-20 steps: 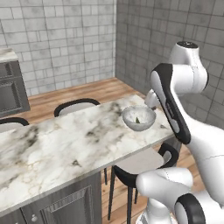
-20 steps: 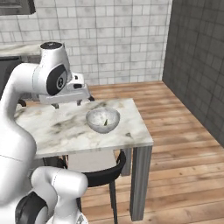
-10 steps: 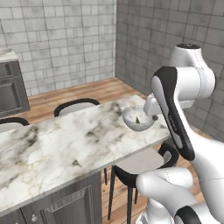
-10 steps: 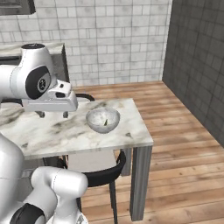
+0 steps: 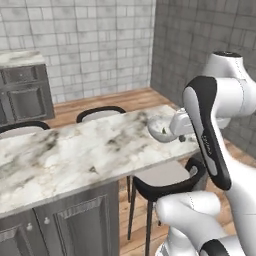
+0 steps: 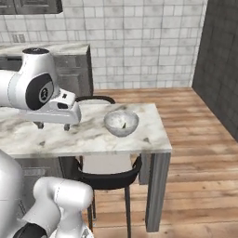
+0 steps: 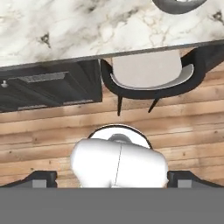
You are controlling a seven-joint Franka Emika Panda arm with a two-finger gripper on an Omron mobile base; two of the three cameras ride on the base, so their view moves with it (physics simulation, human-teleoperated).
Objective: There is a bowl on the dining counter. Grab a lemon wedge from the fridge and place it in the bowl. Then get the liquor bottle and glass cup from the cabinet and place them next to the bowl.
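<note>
The pale bowl (image 6: 121, 122) stands near the right end of the marble dining counter (image 6: 93, 137). A tiny dark sliver, the lemon wedge (image 6: 124, 124), lies inside it. My gripper (image 6: 53, 126) hovers in front of the counter, over the floor by my own base, pointing down, open and empty. In the left base view my arm covers the right side of the bowl (image 5: 159, 128). The hand view looks straight down past the open gripper (image 7: 114, 179) at the counter edge (image 7: 87, 35), with the bowl's rim (image 7: 177, 4) at the top.
A black stool with a pale seat (image 6: 108, 171) is tucked under the counter's near side (image 7: 148, 74). Two black-backed stools (image 5: 100, 112) stand on the far side. Dark cabinets (image 5: 25, 95) line the tiled back wall. Wooden floor (image 6: 195, 153) lies open to the right.
My hand has swung away from above the bowl, leftward in the right base view, and come lower. The jaws stayed open. The bowl has not moved.
</note>
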